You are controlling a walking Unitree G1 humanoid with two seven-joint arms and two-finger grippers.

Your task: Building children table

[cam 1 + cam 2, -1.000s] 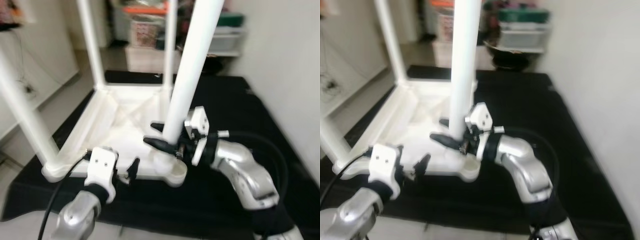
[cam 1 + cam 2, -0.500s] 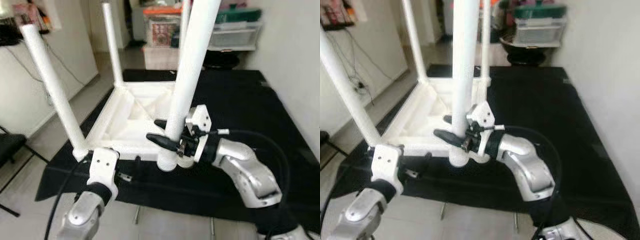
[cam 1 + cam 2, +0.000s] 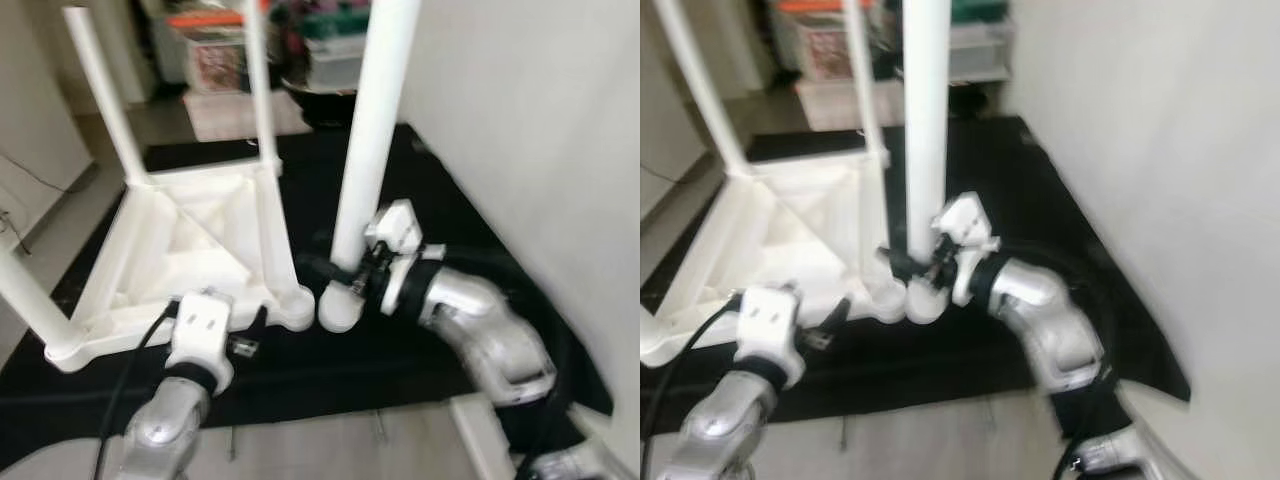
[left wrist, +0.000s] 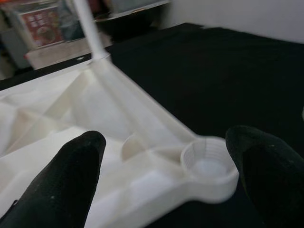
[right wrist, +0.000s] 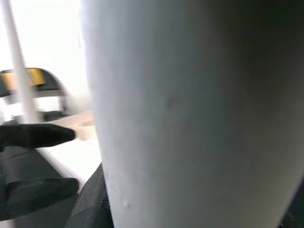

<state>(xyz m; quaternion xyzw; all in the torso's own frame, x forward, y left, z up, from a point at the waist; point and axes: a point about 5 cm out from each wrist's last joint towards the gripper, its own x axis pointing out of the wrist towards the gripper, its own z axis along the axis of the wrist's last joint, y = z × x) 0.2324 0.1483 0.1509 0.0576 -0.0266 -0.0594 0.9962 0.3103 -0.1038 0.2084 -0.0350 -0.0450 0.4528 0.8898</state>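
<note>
Left eye view: white plastic table top (image 3: 170, 250) lies upside down on a black mat (image 3: 440, 190) on a table, around 9 o'clock from frame centre. Mounted legs stand up from its corners: one rear leg (image 3: 100, 95) at 11 o'clock, another rear leg (image 3: 260, 90) at 12 o'clock, and a front-left leg (image 3: 25, 295) at 9 o'clock, cut off by the frame edge.

Right claw (image 3: 335, 275) is closed around a loose white leg (image 3: 365, 150) near its lower end. Leg is upright, its rounded foot (image 3: 340, 310) held above the mat just beside the top's near-right corner, at 3 o'clock of that corner. Whether foot and corner touch, cannot tell. Right wrist view has the leg (image 5: 190, 114) pressed close to the lens, two black fingers (image 5: 35, 135) beside it.

Left claw (image 3: 255, 330) sits at 6 o'clock of the table top, right at its near edge. Left wrist view: both fingers (image 4: 71, 180) spread wide, claw open, nothing between them. Past them is the near-right corner with its threaded socket (image 4: 206, 164), no leg in it.

Background at 12 o'clock: storage boxes (image 3: 215, 55), blurred. White wall (image 3: 540, 130) runs along the mat from 1 to 4 o'clock.
</note>
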